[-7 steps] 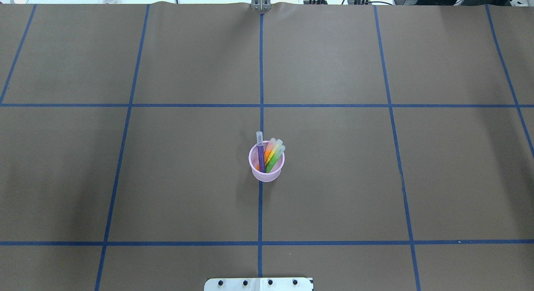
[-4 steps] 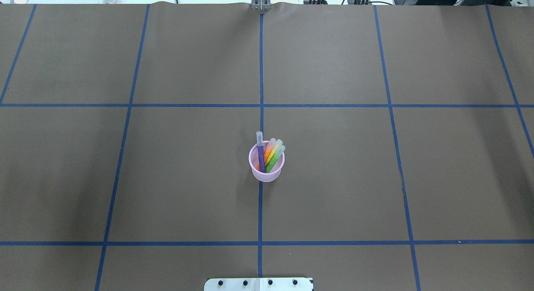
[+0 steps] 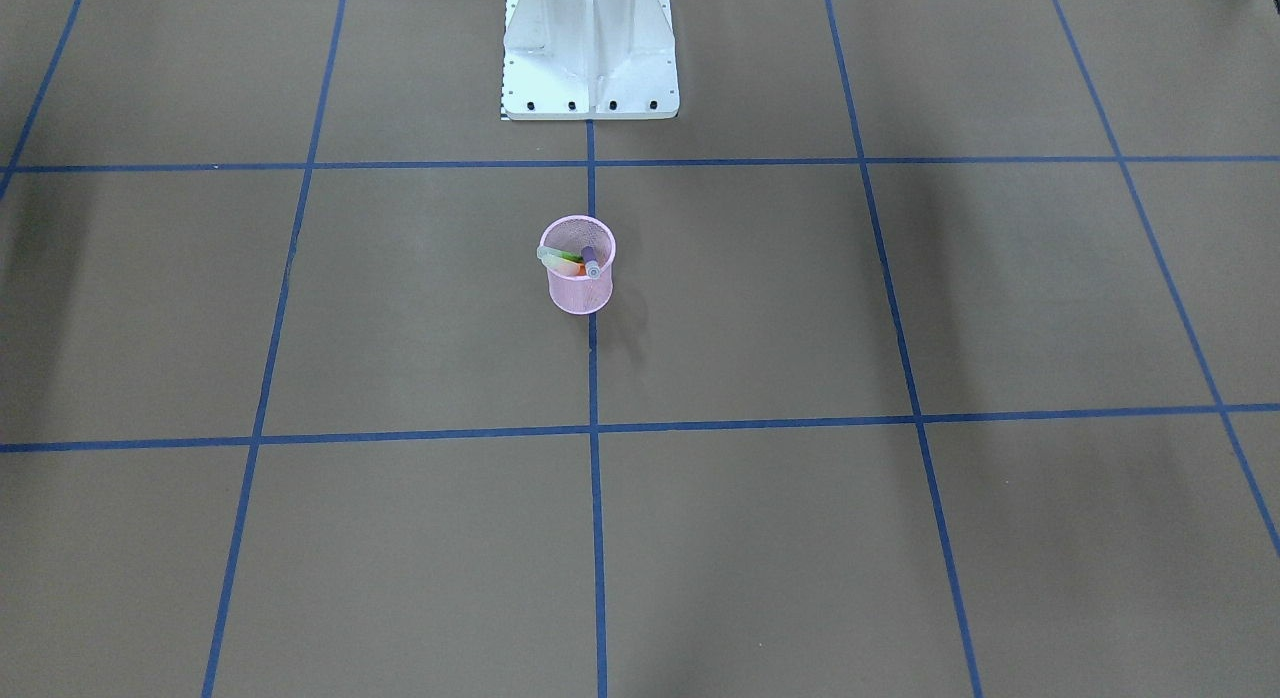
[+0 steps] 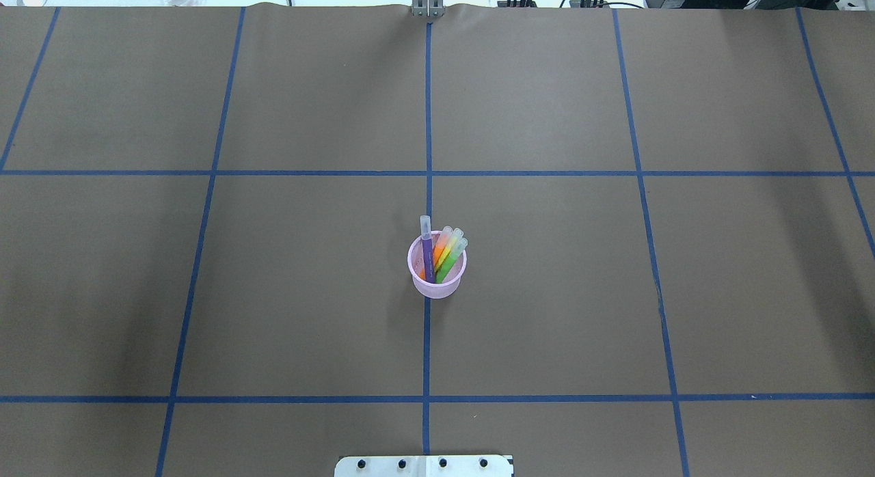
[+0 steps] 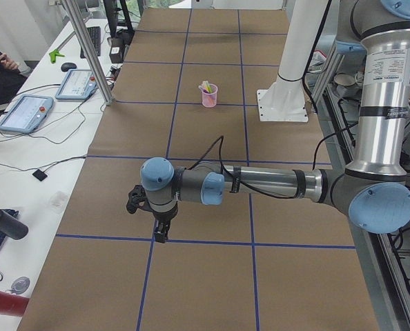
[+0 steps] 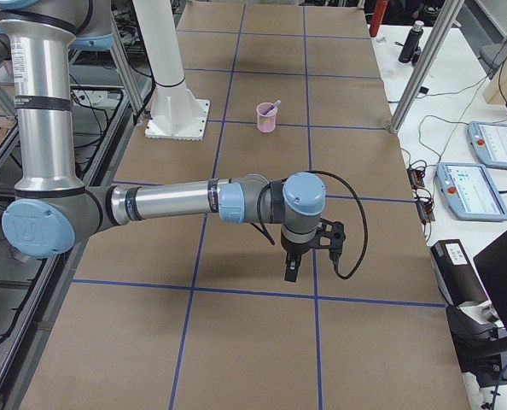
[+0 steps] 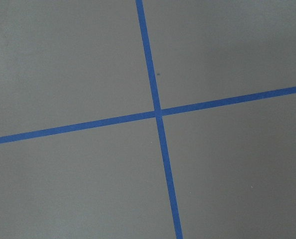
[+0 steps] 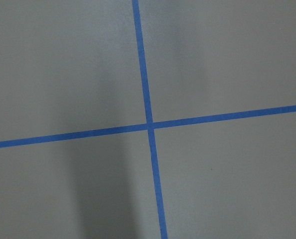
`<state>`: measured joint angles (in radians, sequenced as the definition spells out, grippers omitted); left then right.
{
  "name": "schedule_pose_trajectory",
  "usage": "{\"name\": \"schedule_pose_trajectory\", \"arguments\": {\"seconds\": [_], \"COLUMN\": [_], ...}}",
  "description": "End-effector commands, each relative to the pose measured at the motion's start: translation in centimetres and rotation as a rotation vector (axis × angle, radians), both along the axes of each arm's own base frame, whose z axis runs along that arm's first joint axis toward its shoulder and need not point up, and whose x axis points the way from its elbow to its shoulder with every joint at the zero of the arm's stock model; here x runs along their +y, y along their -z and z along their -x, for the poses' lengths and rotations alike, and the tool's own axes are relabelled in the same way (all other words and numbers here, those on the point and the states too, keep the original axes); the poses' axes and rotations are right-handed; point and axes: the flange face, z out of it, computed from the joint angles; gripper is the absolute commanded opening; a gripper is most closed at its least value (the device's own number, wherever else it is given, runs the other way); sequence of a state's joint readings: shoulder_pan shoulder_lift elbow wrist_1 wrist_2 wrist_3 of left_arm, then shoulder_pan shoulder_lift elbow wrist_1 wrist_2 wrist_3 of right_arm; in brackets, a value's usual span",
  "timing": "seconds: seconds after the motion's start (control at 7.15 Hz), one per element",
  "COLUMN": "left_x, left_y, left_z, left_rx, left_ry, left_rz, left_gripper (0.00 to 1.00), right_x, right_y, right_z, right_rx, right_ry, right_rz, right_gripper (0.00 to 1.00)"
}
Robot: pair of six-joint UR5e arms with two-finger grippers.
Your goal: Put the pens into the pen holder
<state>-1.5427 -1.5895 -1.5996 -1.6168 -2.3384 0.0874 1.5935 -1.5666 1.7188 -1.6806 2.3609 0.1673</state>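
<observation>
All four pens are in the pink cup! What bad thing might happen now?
1. The pens lean against the rim of the pen holder, with their caps poking above it. A bump might tip it and spill them.
2. The left claw and right claw hang well above the table, away from the pen holder. A low sweep back toward the middle might knock it over.

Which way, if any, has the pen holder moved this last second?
No. In the overhead view the pen holder still sits on the same central tape line.
</observation>
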Motion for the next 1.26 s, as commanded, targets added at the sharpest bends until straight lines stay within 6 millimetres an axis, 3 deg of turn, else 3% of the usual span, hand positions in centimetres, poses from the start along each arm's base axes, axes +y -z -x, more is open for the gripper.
{"name": "schedule_pose_trajectory", "arguments": {"seconds": [0.0, 0.42, 0.84, 1.12], "left_x": [0.0, 0.5, 0.3, 0.2], "left_y": [0.1, 0.1, 0.4, 0.5], "left_z": [0.1, 0.8, 1.1, 1.1], "left_rx": [-0.014, -0.014, -0.016, -0.016], "left_ry": [0.002, 0.014, 0.02, 0.02], "left_rz": [-0.004, -0.005, -0.011, -0.011], "left_gripper": [1.0, 1.0, 1.0, 1.0], "right_x": [0.0, 0.0, 0.0, 0.0], "right_y": [0.1, -0.3, -2.6, -2.5], "right_z": [0.0, 0.0, 0.3, 0.4], "right_rx": [0.003, 0.003, 0.004, 0.004], "right_ry": [0.001, 0.0, 0.01, 0.011], "right_rz": [-0.005, 0.005, 0.049, 0.048], "right_gripper": [0.99, 0.99, 0.99, 0.99]}}
